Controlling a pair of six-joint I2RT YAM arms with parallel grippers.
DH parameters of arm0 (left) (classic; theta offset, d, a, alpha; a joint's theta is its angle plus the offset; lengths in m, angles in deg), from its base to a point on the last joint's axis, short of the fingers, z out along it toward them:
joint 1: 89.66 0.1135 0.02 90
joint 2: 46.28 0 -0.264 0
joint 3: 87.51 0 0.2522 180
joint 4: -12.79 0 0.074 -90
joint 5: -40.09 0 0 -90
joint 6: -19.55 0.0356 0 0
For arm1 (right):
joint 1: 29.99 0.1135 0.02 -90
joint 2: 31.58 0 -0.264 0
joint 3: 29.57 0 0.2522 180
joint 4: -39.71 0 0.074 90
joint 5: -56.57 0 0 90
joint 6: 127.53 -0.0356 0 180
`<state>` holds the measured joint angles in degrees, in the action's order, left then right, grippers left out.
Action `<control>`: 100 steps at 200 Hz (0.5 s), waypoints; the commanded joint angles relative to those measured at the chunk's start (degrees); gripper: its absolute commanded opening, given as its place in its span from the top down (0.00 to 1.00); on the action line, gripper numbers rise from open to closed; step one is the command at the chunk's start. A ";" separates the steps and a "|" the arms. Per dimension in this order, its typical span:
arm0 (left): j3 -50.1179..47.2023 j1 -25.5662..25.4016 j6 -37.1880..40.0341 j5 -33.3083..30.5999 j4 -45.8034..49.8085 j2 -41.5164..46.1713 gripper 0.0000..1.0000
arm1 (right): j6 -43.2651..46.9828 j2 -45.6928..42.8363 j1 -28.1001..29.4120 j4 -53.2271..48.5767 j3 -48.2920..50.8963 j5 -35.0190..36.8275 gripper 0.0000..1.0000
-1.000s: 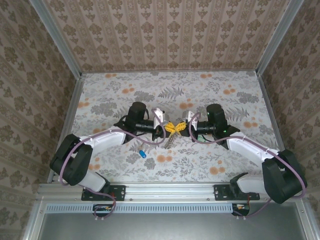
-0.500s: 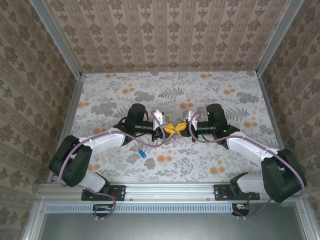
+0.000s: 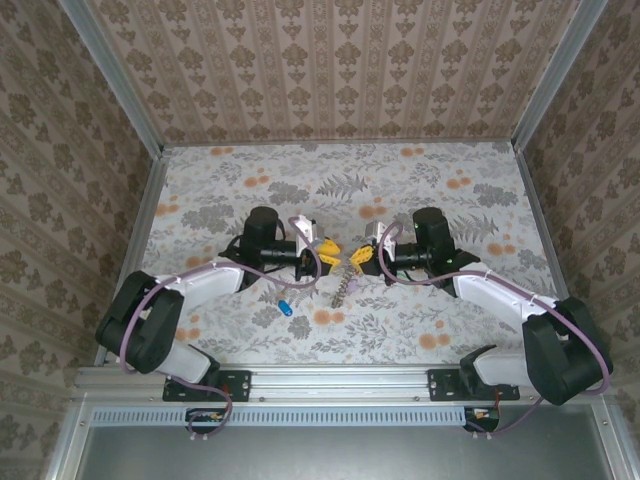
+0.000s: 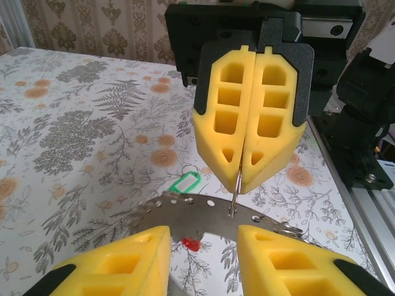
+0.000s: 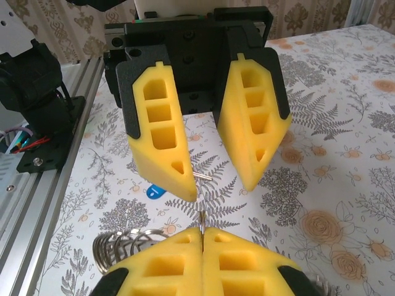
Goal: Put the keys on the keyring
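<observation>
My right gripper [image 3: 356,257] [image 5: 202,234] is shut on the thin silvery keyring [image 5: 202,221] [image 4: 236,196], which I see edge-on at its fingertips. A curved silvery metal piece with holes [image 4: 203,213] [image 3: 343,286] hangs from the ring below. My left gripper [image 3: 327,249] [image 4: 203,239] [image 5: 219,188] faces it a short way off, open, with nothing between its fingers. On the table lie a blue key [image 3: 285,307] [image 5: 154,192] tag, a green key [image 4: 185,182] tag and a red one [image 4: 192,244], the red partly hidden by the metal piece.
A coil of wire rings [image 5: 117,245] sits beside my right gripper's left finger. The floral table [image 3: 430,190] is walled at the back and both sides. An aluminium rail [image 3: 330,378] with the arm bases runs along the near edge.
My left gripper has opened and drawn back to the left, away from the right gripper. The hanging metal piece now dangles from the right gripper alone. The right arm has hardly moved.
</observation>
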<state>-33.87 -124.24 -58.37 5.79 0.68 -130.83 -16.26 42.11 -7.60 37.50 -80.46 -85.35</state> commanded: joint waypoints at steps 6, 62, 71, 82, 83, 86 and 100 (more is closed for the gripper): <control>3.15 -1.57 2.31 3.26 3.15 -1.96 0.65 | -0.24 0.72 -0.24 2.66 -1.82 -2.76 1.00; 3.63 -2.41 1.81 2.54 1.79 -3.85 0.70 | -1.58 1.08 -0.41 4.30 -1.55 -3.09 1.00; 3.67 -2.50 1.81 2.17 1.70 -3.79 0.72 | -2.04 1.19 -0.42 4.83 -1.46 -3.34 1.00; 3.63 -2.59 1.83 1.80 1.48 -3.78 0.75 | -2.46 1.32 -0.40 5.33 -1.37 -3.69 1.00; 3.63 -2.59 1.78 1.79 1.46 -3.78 0.75 | -2.47 1.35 -0.41 5.33 -1.37 -3.70 1.00; 3.68 -2.65 1.81 1.64 1.36 -3.78 0.76 | -2.55 1.37 -0.42 5.33 -1.44 -3.71 1.00; 3.79 -2.76 1.59 1.16 0.76 -3.82 0.79 | -2.88 1.54 -0.38 5.55 -1.46 -3.80 1.00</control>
<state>-31.93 -126.56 -57.63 6.86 2.03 -134.37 -17.83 42.98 -7.66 39.84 -80.48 -85.85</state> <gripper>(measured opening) 0.226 0.062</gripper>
